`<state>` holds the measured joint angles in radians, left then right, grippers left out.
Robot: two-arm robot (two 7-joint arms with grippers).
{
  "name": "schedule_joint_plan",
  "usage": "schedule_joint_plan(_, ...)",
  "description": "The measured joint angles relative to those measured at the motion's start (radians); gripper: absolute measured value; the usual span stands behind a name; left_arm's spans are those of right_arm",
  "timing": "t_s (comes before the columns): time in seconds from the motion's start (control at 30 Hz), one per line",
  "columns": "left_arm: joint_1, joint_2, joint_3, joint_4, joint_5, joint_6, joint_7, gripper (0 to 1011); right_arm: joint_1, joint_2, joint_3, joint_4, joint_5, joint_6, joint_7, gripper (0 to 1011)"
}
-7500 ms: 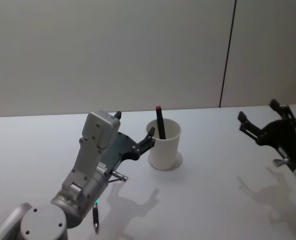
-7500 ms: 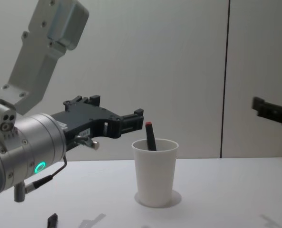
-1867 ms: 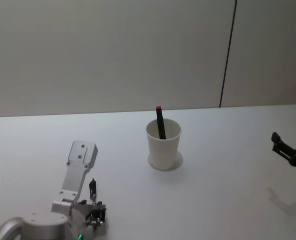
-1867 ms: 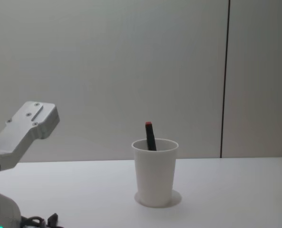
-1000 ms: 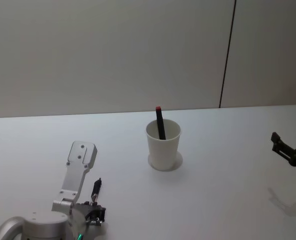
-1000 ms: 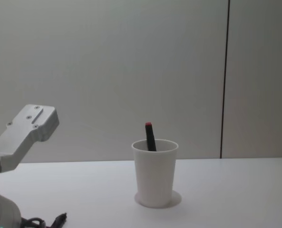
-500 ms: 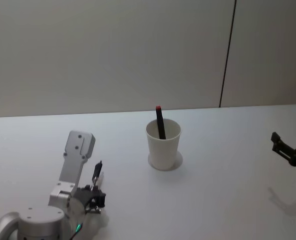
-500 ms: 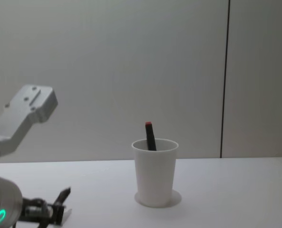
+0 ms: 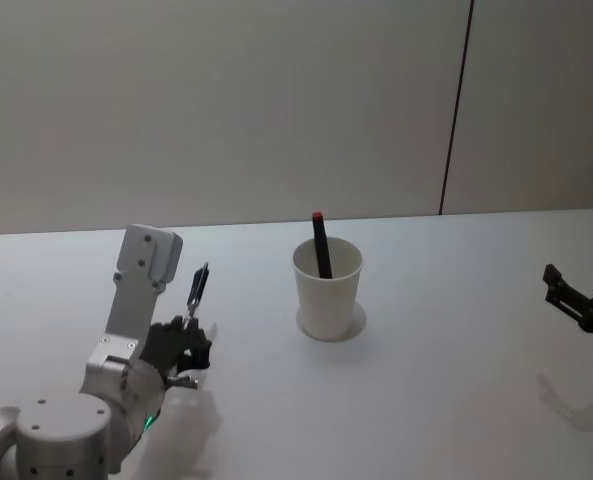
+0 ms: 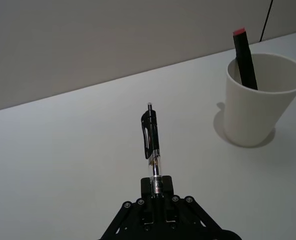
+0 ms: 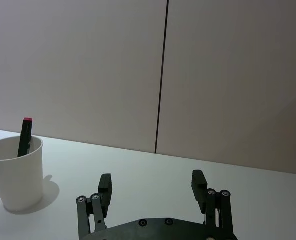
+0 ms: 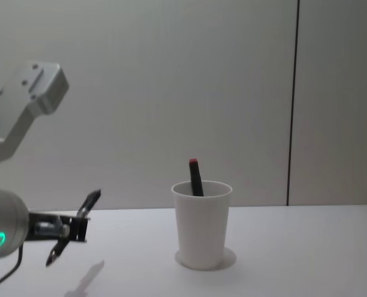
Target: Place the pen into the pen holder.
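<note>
My left gripper is shut on a black click pen and holds it in the air above the table, well to the left of the pen holder. In the left wrist view the pen sticks out past the gripper; the chest view shows the pen tilted in the gripper. The pen holder is a white paper cup standing upright mid-table, and a black marker with a red end leans inside it. My right gripper hovers open at the far right.
The white table runs to a plain grey wall with a dark vertical seam. The cup and marker stand between the two arms.
My left gripper has risen off the table with the pen in it and moved forward. The cup and the marker have not moved; the right arm has moved further right.
</note>
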<state>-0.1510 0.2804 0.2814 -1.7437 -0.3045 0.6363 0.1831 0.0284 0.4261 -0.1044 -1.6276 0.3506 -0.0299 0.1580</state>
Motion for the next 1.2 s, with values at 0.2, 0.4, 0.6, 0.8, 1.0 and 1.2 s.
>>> schedule_joint_plan(0.2, -0.012, 0.01, -0.007, 0.002, 0.03, -0.064, -0.055, 137, 0.0, 0.0, 0.0, 0.0, 0.0, 0.0, 0.0, 1001)
schedule_joint_plan(0.4, -0.023, 0.019, -0.011, 0.009, 0.053, -0.123, -0.116, 137, 0.0, 0.0, 0.0, 0.0, 0.0, 0.0, 0.0, 1001)
schedule_joint_plan(0.6, -0.037, 0.03, -0.014, 0.023, 0.076, -0.199, -0.209, 137, 0.0, 0.0, 0.0, 0.0, 0.0, 0.0, 0.0, 1001)
schedule_joint_plan(0.8, -0.049, 0.037, -0.012, 0.039, 0.101, -0.263, -0.294, 137, 0.0, 0.0, 0.0, 0.0, 0.0, 0.0, 0.0, 1001)
schedule_joint_plan(1.0, -0.059, 0.035, 0.001, 0.049, 0.132, -0.311, -0.362, 137, 0.0, 0.0, 0.0, 0.0, 0.0, 0.0, 0.0, 1001)
schedule_joint_plan(1.2, -0.063, 0.026, 0.015, 0.054, 0.16, -0.336, -0.398, 137, 0.0, 0.0, 0.0, 0.0, 0.0, 0.0, 0.0, 1001)
